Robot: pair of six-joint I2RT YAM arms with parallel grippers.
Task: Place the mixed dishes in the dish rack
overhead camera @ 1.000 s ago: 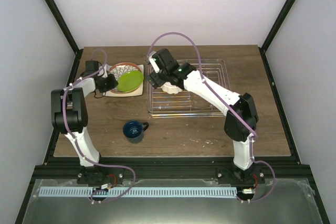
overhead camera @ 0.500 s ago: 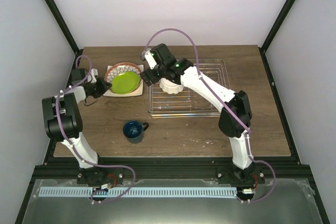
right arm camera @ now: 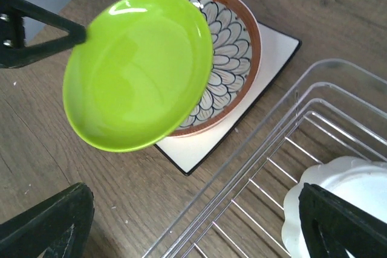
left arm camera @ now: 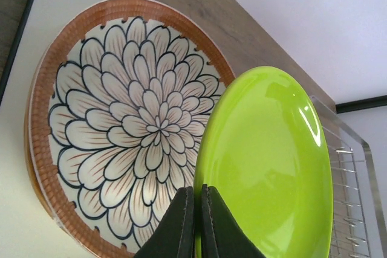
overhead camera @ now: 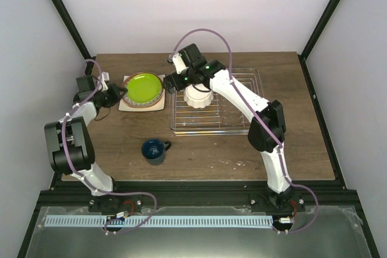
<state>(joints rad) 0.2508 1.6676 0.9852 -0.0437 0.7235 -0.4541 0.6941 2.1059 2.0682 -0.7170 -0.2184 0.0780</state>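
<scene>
My left gripper (overhead camera: 116,94) is shut on the near rim of the lime-green plate (overhead camera: 144,87) and holds it tilted above the beige floral plate (left arm camera: 121,125). The floral plate lies on the white square plate (right arm camera: 205,143). In the left wrist view the fingers (left arm camera: 181,222) pinch the green plate (left arm camera: 272,167). My right gripper (overhead camera: 174,81) is open and empty above the dish rack's (overhead camera: 236,119) far-left corner. The white scalloped bowl (overhead camera: 198,96) sits in the rack. The dark blue mug (overhead camera: 155,150) stands on the table in front.
The right wrist view shows the green plate (right arm camera: 136,70), the left fingers (right arm camera: 36,34), the rack wires (right arm camera: 290,167) and the bowl (right arm camera: 344,203). Black frame posts rise at the table's back corners.
My left gripper has drawn back to the left with the green plate, now flatter. My right gripper has moved off the bowl toward the rack's far-left corner, leaving the bowl in the rack.
</scene>
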